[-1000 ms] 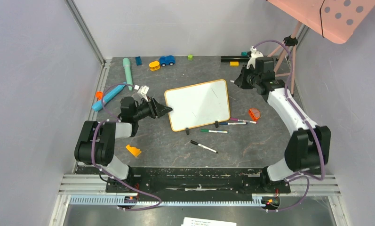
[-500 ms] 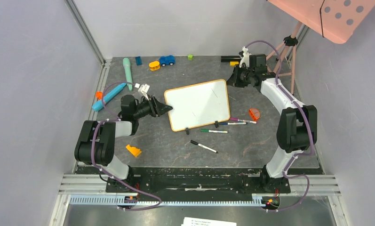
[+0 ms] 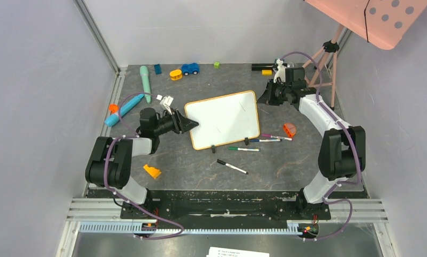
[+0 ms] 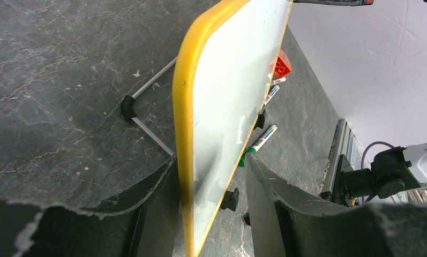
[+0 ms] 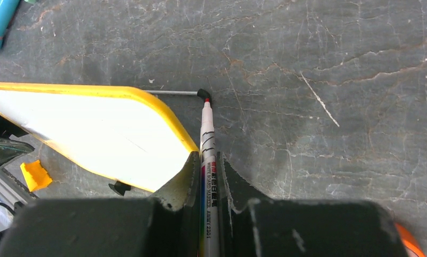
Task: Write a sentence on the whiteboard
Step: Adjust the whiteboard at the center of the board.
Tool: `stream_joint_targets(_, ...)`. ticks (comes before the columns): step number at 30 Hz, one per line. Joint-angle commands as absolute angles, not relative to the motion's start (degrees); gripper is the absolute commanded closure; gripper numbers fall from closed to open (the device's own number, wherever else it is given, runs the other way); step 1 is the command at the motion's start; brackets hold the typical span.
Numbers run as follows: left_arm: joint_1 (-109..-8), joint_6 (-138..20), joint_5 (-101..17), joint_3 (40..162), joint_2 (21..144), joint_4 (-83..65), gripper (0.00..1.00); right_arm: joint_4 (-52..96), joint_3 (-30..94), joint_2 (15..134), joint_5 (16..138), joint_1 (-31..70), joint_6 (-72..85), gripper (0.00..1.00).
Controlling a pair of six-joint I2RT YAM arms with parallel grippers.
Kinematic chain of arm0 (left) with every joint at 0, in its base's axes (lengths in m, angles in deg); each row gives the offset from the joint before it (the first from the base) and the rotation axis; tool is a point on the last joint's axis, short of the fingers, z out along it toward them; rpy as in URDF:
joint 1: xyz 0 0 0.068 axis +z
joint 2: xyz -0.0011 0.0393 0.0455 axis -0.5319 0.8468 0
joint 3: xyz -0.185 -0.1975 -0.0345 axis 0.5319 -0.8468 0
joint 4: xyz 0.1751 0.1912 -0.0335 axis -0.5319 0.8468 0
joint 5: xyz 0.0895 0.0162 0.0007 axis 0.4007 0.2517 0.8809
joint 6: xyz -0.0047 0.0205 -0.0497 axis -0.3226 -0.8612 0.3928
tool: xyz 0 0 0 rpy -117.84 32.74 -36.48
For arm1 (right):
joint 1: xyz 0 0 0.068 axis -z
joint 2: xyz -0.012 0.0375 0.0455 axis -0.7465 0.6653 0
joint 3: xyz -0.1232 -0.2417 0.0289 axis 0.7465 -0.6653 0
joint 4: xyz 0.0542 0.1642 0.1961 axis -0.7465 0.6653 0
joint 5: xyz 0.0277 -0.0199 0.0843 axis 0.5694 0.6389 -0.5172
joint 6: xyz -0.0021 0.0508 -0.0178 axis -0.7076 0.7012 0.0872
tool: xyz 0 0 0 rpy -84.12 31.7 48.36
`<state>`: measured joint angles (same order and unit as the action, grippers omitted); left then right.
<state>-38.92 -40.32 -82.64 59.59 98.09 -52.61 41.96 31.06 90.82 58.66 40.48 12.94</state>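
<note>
Nearest you, a black marker (image 3: pixel 232 166) and a green marker (image 3: pixel 243 149) lie just in front of the whiteboard (image 3: pixel 224 118); the whiteboard stands propped at a tilt mid-table, its face plain white; your left gripper (image 3: pixel 192 125) has its jaws part open around the whiteboard's left edge; your right gripper (image 3: pixel 265 98), at the whiteboard's far right corner, pinches a red-tipped marker (image 5: pixel 207 128), tip just beside that corner; beyond the whiteboard's far edge sits a blue toy car (image 3: pixel 189 68).
</note>
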Motion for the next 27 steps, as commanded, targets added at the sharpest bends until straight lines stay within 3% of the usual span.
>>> stream_joint_targets(1,-39.7,-42.5,-84.0,61.3,98.7,-54.2,0.48,41.1,30.1,87.5,61.6,40.4,12.5,1.00)
stream_joint_targets(11,-40.5,-42.2,-84.2,63.7,101.7,-55.2,0.54,40.3,37.1,96.3,58.7,42.5,10.4,1.00)
stream_joint_targets(27,-45.9,-39.7,-84.5,69.4,107.7,-56.6,0.57,35.2,35.6,98.8,51.2,42.6,10.3,1.00)
